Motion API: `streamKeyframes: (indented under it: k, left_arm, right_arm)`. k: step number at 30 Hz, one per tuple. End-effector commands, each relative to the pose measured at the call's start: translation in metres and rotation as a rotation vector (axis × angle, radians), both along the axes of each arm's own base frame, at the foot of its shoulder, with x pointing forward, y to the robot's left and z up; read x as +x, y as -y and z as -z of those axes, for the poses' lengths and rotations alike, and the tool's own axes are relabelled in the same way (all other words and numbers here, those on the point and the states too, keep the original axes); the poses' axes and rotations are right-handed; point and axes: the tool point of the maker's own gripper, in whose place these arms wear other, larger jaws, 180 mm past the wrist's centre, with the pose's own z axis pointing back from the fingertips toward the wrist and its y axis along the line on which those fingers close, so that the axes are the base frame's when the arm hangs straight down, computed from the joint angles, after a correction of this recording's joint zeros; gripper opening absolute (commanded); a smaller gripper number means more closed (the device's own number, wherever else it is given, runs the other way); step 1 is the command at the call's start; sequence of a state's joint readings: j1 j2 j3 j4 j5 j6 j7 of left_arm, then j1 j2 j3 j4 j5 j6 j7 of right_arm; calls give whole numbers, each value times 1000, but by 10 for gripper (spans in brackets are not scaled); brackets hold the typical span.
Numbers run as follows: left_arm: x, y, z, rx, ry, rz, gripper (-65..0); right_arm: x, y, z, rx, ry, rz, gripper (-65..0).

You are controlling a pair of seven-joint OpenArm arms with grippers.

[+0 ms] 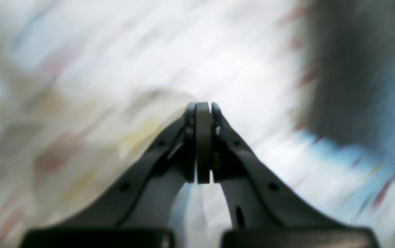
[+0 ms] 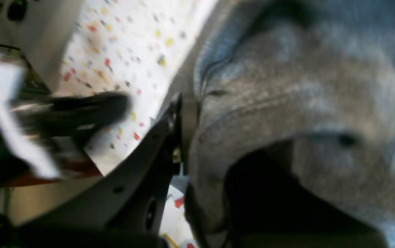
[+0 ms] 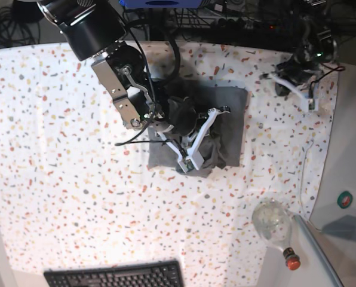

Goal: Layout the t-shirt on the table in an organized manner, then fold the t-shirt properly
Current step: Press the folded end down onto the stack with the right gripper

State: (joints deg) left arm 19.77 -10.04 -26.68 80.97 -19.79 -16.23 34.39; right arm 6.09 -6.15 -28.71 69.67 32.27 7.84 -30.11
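- My right gripper (image 2: 183,113) is pinched down on the t-shirt (image 3: 226,128). In the right wrist view the grey knit is bunched up right against the one finger (image 2: 139,162) I can make out, and the cloth covers the other, so that's a grip on fabric.
- From the base view that same gripper (image 3: 187,122) sits over the middle of the shirt, with the arm reaching in from the far left.
- The shirt is a mostly straight-edged grey rectangle lying on the table (image 3: 58,179), a bit right of centre and toward the far side. Not all flat; the part around my gripper is scrunched and darker.
- My left gripper (image 1: 203,113) has its pads pressed together with nothing between them. That wrist view is heavily blurred: just streaks of the speckled cloth and a dark patch at the right.
- In the base view the left gripper (image 3: 285,81) is at the far right corner of the table, well apart from the shirt.
- Near edge: a black keyboard (image 3: 115,276). Near right: a clear bottle with a red cap (image 3: 276,227) lying at the cloth's edge.
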Motion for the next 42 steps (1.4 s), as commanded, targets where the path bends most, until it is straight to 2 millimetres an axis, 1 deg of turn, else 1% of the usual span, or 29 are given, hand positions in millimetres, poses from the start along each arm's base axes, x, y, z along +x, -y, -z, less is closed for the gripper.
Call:
streamKeyframes:
  k: [1,3,4,6,8,10,11,13,14,16,19,26,29,30,32,33,35,36,38,39,40,41,42]
  left_arm:
    - [3,-20,-16,16,37,-35,-650]
    - [-18,-49,-25,-9,22,-120,-650]
    - [-27,-63,-31,-16,21,-157,-650]
    - [-40,-89,-45,-1,34,-206,-650]
    - [-48,-107,-54,31,34,-228,-650]
    - [-51,-119,-59,54,37,-244,-650]
    - [-52,-121,-61,57,39,-250,-650]
    - [-51,-123,-62,59,42,-252,-650]
    - [-51,-122,-61,58,43,-249,-650]
    - [-48,-119,-61,53,45,-246,-650]
    - [-47,-118,-61,49,50,-247,-650]
    - [-48,-118,-60,49,47,-248,-650]
    - [-49,-119,-60,48,46,-249,-650]
    - [-49,-119,-60,48,46,-249,-650]
    - [-49,-119,-59,48,45,-250,-650]
    - [-49,-119,-59,48,45,-250,-650]
    - [-49,-119,-60,49,45,-249,-650]
    - [-49,-121,-61,52,47,-252,-650]
    - [-50,-123,-62,56,47,-255,-650]
    - [-51,-124,-62,58,45,-255,-650]
    - [-52,-125,-63,61,46,-256,-650]
    - [-53,-129,-65,70,47,-262,-650]
    - [-55,-134,-68,77,53,-277,-650]
  right_arm:
    - [12,-9,-18,42,41,6,-650]
    - [12,-9,-17,42,40,6,-650]
    - [12,-9,-18,43,41,7,-633]
    - [12,-11,-19,46,41,6,-525]
    - [12,-14,-22,55,44,4,-440]
    - [7,-19,-22,53,44,-17,-357]
    - [1,-27,-23,50,51,-47,-320]
    - [-8,-38,-24,40,67,-103,-263]
    - [-9,-43,-27,43,85,-118,-248]
    - [-8,-50,-34,61,122,-125,-246]
    - [1,-57,-46,72,172,-138,-246]
    - [8,-82,-73,50,284,-258,-246]
    - [19,-76,-69,-12,268,-172,-245]
    - [20,-75,-67,-27,263,-156,-245]
    - [19,-77,-69,-29,271,-156,-245]
    - [19,-78,-74,-20,280,-154,-245]
    - [21,-82,-92,12,315,-153,-246]
    - [21,-82,-105,34,346,-154,-246]
    - [25,-66,-118,31,389,-135,-257]
    - [30,-52,-125,16,404,-102,-290]
    - [39,-35,-129,-5,411,-54,-336]
    - [50,-14,-132,-29,410,12,-407]
    - [58,7,-135,-52,408,67,-497]
